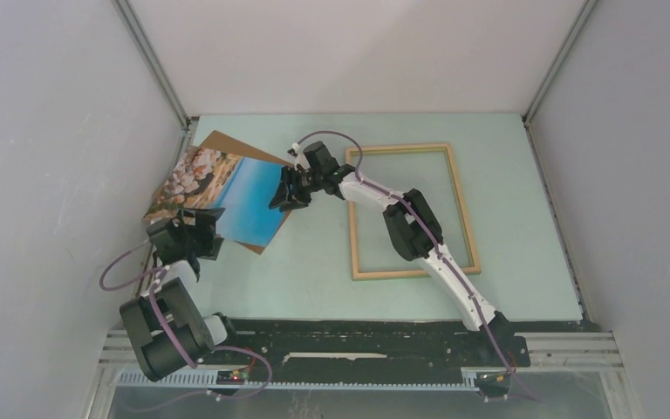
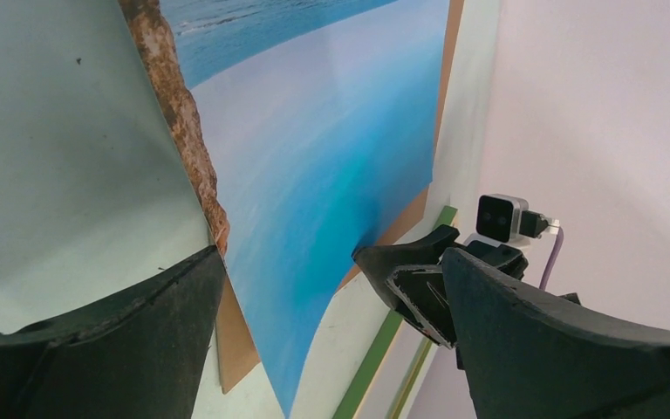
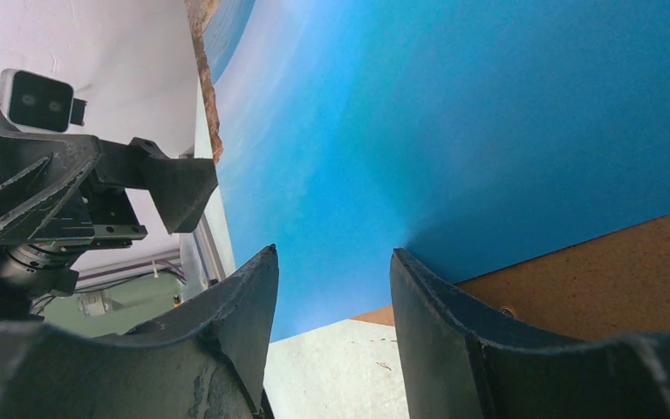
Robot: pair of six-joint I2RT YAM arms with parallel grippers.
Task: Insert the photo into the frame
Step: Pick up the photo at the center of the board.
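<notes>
Left gripper (image 1: 194,229): jaws spread wide, nothing clamped. The photo (image 1: 244,196) rises bowed straight ahead of it. Its rocky end comes down at one finger (image 2: 166,297) and the blue part runs through the gap. A brown backing board (image 1: 227,142) lies under the photo, with a corner showing just past that finger. Across the photo, facing the left tool, is the right gripper (image 1: 286,196), jaws part-way apart, not closed. The photo's blue edge sits in the gap between its fingers (image 3: 235,305); whether they touch it is unclear. The board shows beside its other finger. Behind the right gripper, under its forearm, the frame (image 1: 414,271) lies flat on the table (image 1: 523,262), pale wood up, well apart from the photo.
</notes>
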